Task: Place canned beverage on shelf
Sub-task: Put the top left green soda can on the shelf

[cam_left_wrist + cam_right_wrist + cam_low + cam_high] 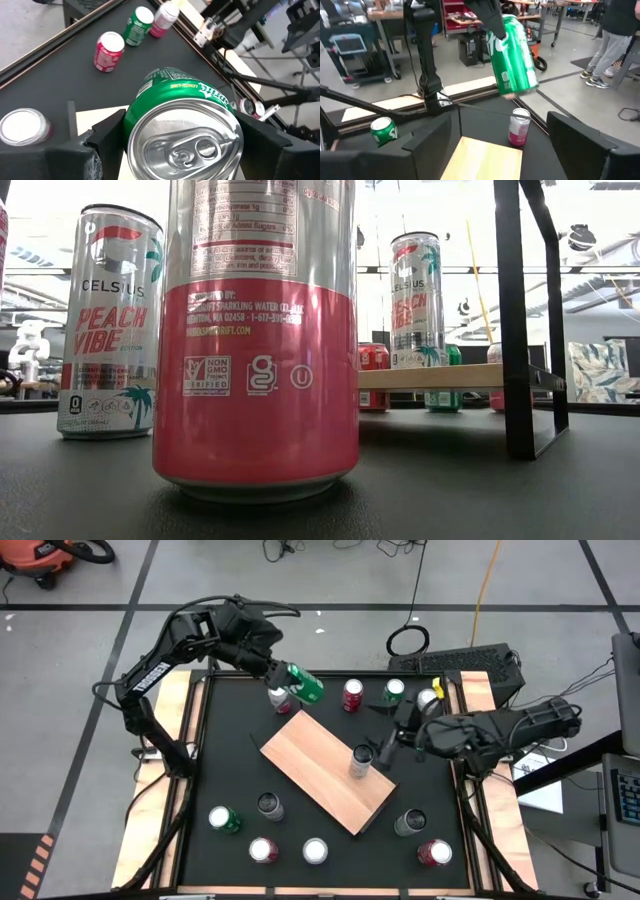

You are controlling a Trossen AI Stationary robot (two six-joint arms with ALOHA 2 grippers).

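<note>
Your green can is off the bench, tilted, pinched across its body by the left pincer above the far side of the bench, just past the far corner of the shelf. In the left wrist view the can fills the space between the two dark fingers, its silver top and pull tab facing the camera; the right wrist view shows the same can hanging tilted in the air with a gap below it.

Right under it stands a pink-and-silver can on the black bench, just beside the shelf's far corner. The shelf lies skewed across the middle of the bench, and one tall silver can stands upright on it near its right end. The low view has that can on the tan board, held up on black rods.

The right pincer hovers just beside that end of the shelf, its fingers spread with nothing between them.

Along the far edge you have a red can, another green one and a third can near the right rail that I cannot make out well. Near you, more cans stand in a loose row, among them a green-topped can at the left and a red-rimmed can at the right.
</note>
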